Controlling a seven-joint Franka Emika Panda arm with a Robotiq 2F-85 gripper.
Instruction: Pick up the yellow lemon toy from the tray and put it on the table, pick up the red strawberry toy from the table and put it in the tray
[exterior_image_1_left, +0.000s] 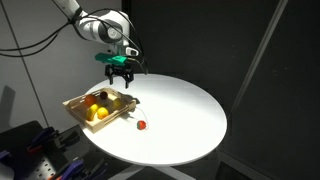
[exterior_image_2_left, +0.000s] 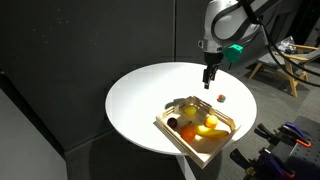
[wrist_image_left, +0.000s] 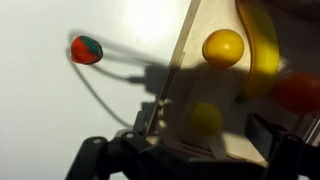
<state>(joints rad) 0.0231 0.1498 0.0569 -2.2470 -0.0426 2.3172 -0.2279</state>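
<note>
The yellow lemon toy (wrist_image_left: 205, 118) lies in the shadowed part of the light wooden tray (wrist_image_left: 175, 70), just inside its wall. My gripper (wrist_image_left: 205, 128) is open and empty, and the lemon shows between its two fingers in the wrist view. In both exterior views the gripper (exterior_image_1_left: 122, 77) (exterior_image_2_left: 209, 80) hangs above the tray's (exterior_image_1_left: 76, 103) (exterior_image_2_left: 172, 133) far end without touching anything. The red strawberry toy (wrist_image_left: 86, 49) (exterior_image_1_left: 141, 125) (exterior_image_2_left: 220, 98) lies on the white round table (exterior_image_1_left: 185, 110) (exterior_image_2_left: 140, 95), outside the tray.
The tray also holds a round orange-yellow toy (wrist_image_left: 223, 48), a long deep-yellow toy (wrist_image_left: 264, 50) and an orange-red toy (wrist_image_left: 300, 92). Dark panels stand behind part of the table. Dark equipment (exterior_image_1_left: 35, 145) stands beside the table's edge.
</note>
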